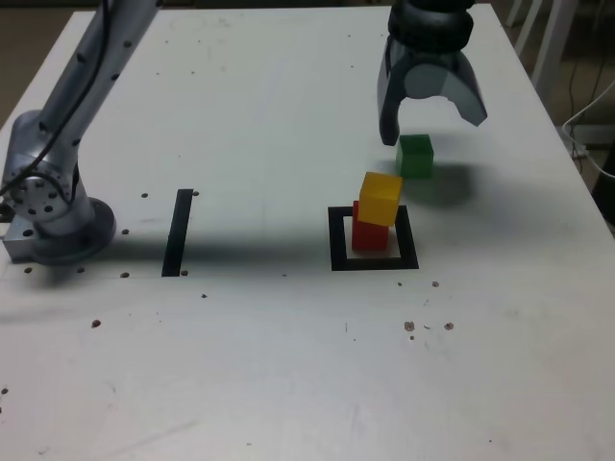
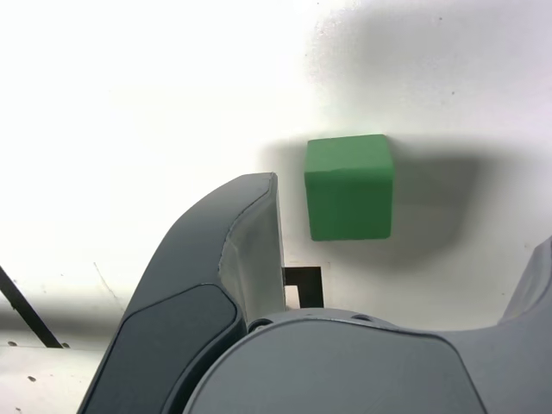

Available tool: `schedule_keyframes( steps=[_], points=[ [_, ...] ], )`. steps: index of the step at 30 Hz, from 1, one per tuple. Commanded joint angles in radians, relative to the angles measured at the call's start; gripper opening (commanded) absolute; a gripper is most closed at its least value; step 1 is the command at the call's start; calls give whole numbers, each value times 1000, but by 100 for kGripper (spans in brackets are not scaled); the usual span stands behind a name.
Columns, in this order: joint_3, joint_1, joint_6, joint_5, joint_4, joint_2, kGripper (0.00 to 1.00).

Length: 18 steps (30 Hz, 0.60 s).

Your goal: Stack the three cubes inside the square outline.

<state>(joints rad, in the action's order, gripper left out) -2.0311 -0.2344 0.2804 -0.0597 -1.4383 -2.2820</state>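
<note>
The red cube (image 1: 369, 233) stands inside the black square outline (image 1: 338, 240), and the yellow cube (image 1: 381, 198) rests on top of it, turned a little askew. Just behind them, toward the exterior view's right, the green cube (image 1: 415, 156) (image 2: 349, 187) sits alone on the white table. My gripper (image 1: 434, 125) hangs open a little above the green cube, its two grey fingers spread wide with nothing between them. In the wrist view one finger (image 2: 241, 259) fills the foreground beside the green cube, and a corner of the outline (image 2: 304, 285) peeks out.
A straight black tape strip (image 1: 179, 231) lies on the table at the exterior view's left, near the arm's grey base (image 1: 53, 206). Small screw holes dot the white tabletop (image 1: 288, 365). Chair legs and cables stand beyond the table's right edge.
</note>
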Motion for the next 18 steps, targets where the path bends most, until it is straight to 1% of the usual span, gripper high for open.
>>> schedule_keyframes(
  steps=[1,4,12,18],
  points=[
    [-8,-7,11,15,-4,-18,98],
    [-7,-13,21,30,-6,-31,98],
    [-5,-27,40,49,-14,-58,97],
    [-19,-32,68,80,-19,-92,93]
  ],
)
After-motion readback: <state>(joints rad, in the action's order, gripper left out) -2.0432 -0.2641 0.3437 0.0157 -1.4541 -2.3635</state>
